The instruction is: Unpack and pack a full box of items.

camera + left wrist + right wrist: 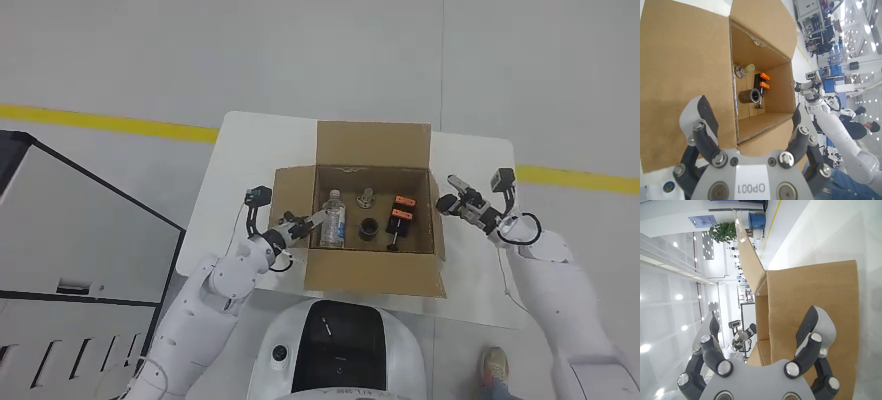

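Open box [373, 143] mid-frame, items [362, 222] inside.
Both spread wide and empty, left gripper [290, 221] and right gripper [449, 198] sit at its side walls; likely risk: fingers snag cardboard, shifting the box.

Pale grey floor [120, 50], yellow floor line [100, 122], white table [240, 150], leafy potted plant [723, 231], blue bin [756, 219]

White table [258, 150] — yellow floor line [100, 122]
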You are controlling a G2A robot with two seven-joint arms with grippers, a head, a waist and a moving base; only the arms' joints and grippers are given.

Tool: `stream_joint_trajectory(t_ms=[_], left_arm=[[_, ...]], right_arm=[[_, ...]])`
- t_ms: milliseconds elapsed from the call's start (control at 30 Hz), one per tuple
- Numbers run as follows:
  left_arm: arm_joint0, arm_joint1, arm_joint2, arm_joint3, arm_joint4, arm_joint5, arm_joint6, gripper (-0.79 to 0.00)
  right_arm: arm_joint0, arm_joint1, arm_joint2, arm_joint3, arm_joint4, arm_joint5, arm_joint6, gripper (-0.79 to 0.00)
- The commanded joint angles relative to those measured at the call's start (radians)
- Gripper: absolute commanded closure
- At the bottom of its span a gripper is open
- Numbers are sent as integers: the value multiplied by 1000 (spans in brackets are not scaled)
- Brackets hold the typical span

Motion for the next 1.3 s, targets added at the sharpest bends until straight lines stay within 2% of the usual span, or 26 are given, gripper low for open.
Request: stream_joint_trajectory(t_ms=[0, 133, 267, 400, 500, 600, 700, 867, 933, 1267], left_arm=[[6, 1, -21, -24, -22, -15, 23, -785], [26, 5, -66, -90, -53, -56, 74, -785], [56, 6, -125, -157, -183, -95, 86, -785], [79, 8, -187, -209, -340, -126, 71, -785], [96, 10, -232, -230, -469, -130, 35, -785], [114, 9, -257, -243, -600, -132, 21, -785], [131, 9, -289, -252, -723, -138, -4, -785], [136, 10, -307, -252, -769, -134, -23, -785], [136, 10, -307, -252, -769, -134, -23, -785], [136, 10, -307, -252, -769, -134, -23, -785]], right_arm=[[-11, 9, 22, -40, 0, 1, 15, -785], [-43, 36, 85, -175, 3, 19, 69, -785], [-64, 59, 133, -366, -1, 86, 164, -785], [-15, 58, 93, -500, -6, 169, 230, -785], [59, 46, 25, -535, -17, 233, 238, -785], [137, 24, -89, -521, -85, 301, 206, -785], [203, -13, -231, -440, -111, 333, 165, -785], [254, -88, -431, -270, -126, 289, 70, -785], [262, -102, -452, -232, -86, 254, 90, -785], [262, -102, -452, -232, -86, 254, 90, -785]])
